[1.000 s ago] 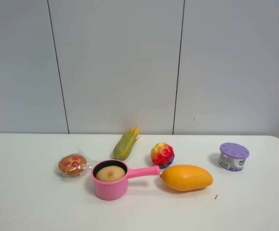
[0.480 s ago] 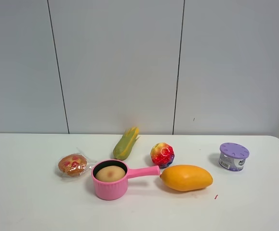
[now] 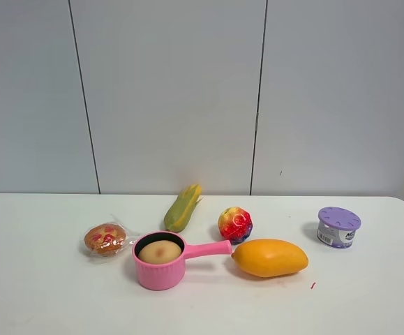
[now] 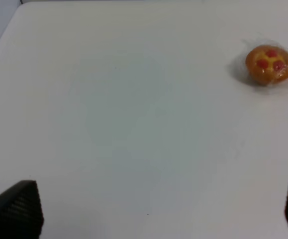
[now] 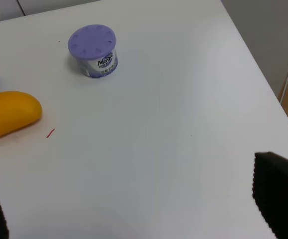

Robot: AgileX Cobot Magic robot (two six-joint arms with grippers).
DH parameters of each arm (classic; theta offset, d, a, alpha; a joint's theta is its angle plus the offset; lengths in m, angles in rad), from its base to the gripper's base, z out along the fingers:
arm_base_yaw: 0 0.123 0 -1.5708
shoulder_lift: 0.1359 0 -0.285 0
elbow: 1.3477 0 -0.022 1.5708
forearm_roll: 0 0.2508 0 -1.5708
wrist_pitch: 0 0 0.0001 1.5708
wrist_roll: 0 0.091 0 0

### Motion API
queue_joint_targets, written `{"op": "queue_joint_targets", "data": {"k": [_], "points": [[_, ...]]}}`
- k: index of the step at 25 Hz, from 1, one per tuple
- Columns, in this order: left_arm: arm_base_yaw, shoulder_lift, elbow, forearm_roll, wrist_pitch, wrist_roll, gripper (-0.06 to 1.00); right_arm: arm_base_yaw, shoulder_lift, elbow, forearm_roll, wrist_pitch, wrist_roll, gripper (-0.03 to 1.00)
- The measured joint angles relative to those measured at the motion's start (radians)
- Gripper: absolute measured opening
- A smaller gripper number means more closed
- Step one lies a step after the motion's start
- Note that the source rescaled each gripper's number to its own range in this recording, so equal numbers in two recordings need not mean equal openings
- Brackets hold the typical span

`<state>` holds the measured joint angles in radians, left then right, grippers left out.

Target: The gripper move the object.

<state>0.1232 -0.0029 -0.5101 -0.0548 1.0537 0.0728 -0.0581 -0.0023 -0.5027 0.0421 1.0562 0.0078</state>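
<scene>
From the left, a wrapped pastry [image 3: 105,239] sits just beside the pink saucepan [image 3: 161,271], and the potato [image 3: 160,251] lies inside that pan, ahead of the corn [image 3: 182,207], speckled ball [image 3: 235,224], mango [image 3: 269,257] and purple-lidded tin [image 3: 338,227]. A good pick probably means descending from above, clear of rim and handle. Both the left gripper [image 4: 148,219] and the right gripper [image 5: 144,209] are spread wide, empty, over bare table [image 3: 41,293].
</scene>
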Motion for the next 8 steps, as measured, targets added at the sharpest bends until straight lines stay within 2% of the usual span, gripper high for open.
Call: {"op": "queue_joint_targets", "data": {"k": [8], "points": [[0.0,0.0,0.0,0.0,0.0,0.0,0.99,0.0,0.0,0.0,0.0,0.0,0.0,1.0]]}}
